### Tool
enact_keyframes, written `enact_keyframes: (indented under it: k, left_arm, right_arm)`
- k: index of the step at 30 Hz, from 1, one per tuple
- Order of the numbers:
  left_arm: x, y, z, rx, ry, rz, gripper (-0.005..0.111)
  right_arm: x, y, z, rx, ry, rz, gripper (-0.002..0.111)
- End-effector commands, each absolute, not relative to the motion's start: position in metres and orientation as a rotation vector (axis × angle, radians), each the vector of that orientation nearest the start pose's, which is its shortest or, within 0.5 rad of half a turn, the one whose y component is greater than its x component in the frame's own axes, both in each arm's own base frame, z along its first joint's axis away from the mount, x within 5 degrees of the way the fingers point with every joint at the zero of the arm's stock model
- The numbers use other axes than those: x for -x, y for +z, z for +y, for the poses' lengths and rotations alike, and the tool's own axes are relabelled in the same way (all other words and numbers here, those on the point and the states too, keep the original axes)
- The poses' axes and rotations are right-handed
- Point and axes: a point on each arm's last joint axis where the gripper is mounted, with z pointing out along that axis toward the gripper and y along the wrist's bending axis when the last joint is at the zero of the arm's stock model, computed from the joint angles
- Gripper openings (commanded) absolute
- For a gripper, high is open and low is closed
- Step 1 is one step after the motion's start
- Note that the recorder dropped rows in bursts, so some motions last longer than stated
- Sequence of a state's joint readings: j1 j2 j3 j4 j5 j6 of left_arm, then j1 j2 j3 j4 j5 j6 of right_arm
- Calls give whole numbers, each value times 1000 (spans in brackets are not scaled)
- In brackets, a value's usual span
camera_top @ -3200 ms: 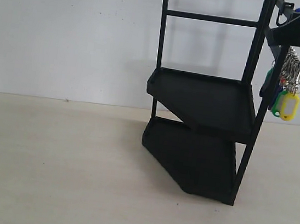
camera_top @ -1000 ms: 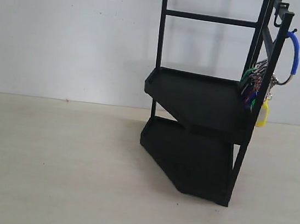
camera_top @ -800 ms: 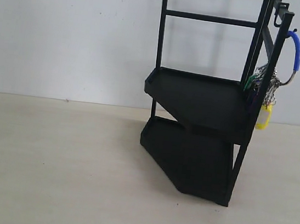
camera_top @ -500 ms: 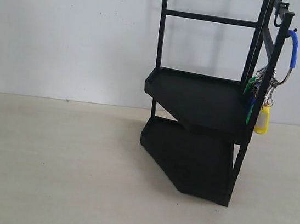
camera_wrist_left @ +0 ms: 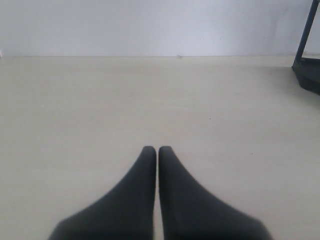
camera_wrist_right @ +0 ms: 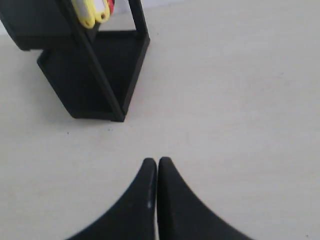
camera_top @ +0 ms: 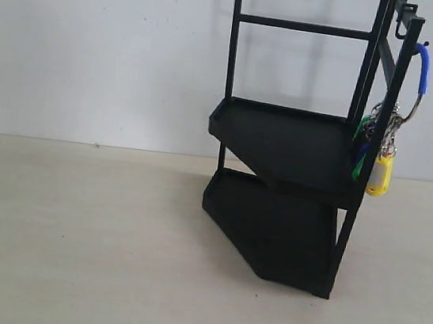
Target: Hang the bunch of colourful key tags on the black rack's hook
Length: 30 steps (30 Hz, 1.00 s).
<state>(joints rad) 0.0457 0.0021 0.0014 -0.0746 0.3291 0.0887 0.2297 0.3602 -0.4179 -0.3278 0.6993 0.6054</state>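
Black rack holds the colourful key tag bunch, seemingly on its top hook. Left gripper and right gripper sit clenched, empty.

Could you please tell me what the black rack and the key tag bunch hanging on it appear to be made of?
The black rack looks like matte painted metal, given its thin straight bars. In the colourful key tag bunch, the yellow tag looks like glossy plastic, the small rings silvery metal, the blue loop probably plastic-sleeved.

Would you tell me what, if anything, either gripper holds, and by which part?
Nothing: left gripper and right gripper are shut, empty; the key tag bunch hangs from the black rack.
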Motion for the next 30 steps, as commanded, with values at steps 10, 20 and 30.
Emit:
enact_keyframes:
  k: [10, 20, 30]
  left_arm:
    - [-54, 185, 0, 25, 12, 1796, 4]
    - [-54, 185, 0, 25, 12, 1796, 4]
    - [-54, 185, 0, 25, 12, 1796, 4]
  right_arm:
    - [-24, 283, -12, -86, 144, 1680, 0]
    - [-55, 201, 12, 157, 184, 1618, 0]
    - [-54, 197, 14, 166, 216, 1661, 0]
